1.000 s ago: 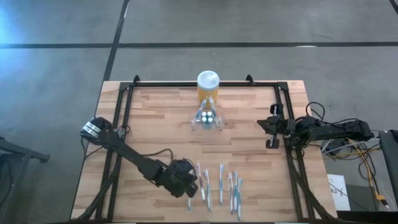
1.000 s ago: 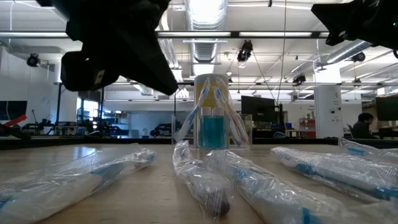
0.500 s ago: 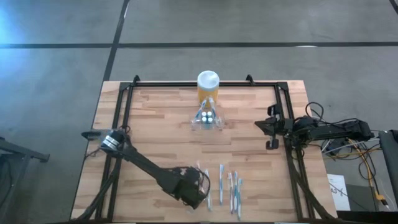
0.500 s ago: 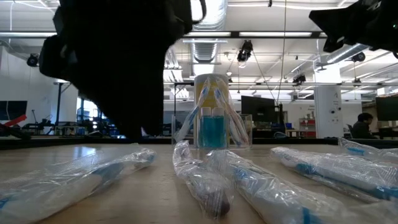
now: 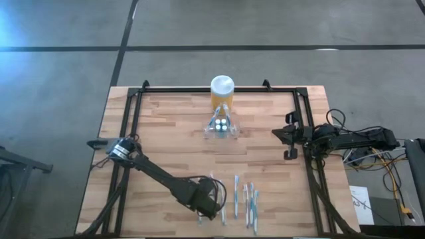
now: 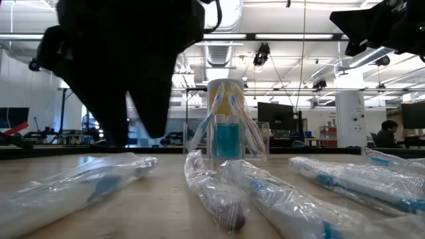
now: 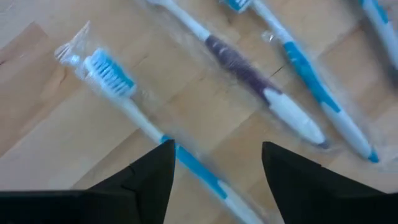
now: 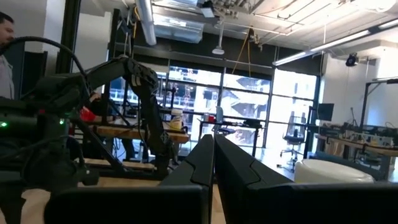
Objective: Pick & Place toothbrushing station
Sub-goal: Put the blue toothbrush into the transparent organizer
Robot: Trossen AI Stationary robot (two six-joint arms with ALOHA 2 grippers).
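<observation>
L claw (image 7: 214, 165) hangs low over the near row of wrapped toothbrushes, fingers (image 7: 146, 180) spread apart, straddling the handle of a blue-and-white toothbrush (image 7: 149, 127) in its clear sleeve; nothing gripped. Purple-handled brush (image 7: 245, 71) lies just beside it.

R claw (image 8: 213, 162) parked at the desk's right edge, fingers pressed together, empty.

Toothbrushing station (image 5: 221, 125) sits mid-desk toward the far side, just in front of the yellow jar (image 5: 222, 92) w/ white lid, well apart from both claws. Low view shows a clear holder (image 6: 226, 136) w/ small white-capped bottles of blue liquid, brushes leaning in it.

Handling, my guess: thin clear plastic, light, stiff but brittle, slick walls; probably top-heavy w/ brushes leaning out, so tips easily. Grab low across the two flat side walls, below the brush heads, moderate squeeze, lift straight up. Avoid pinching the rim or brush stems.

Desk (image 5: 166, 143) wood, decent friction.
</observation>
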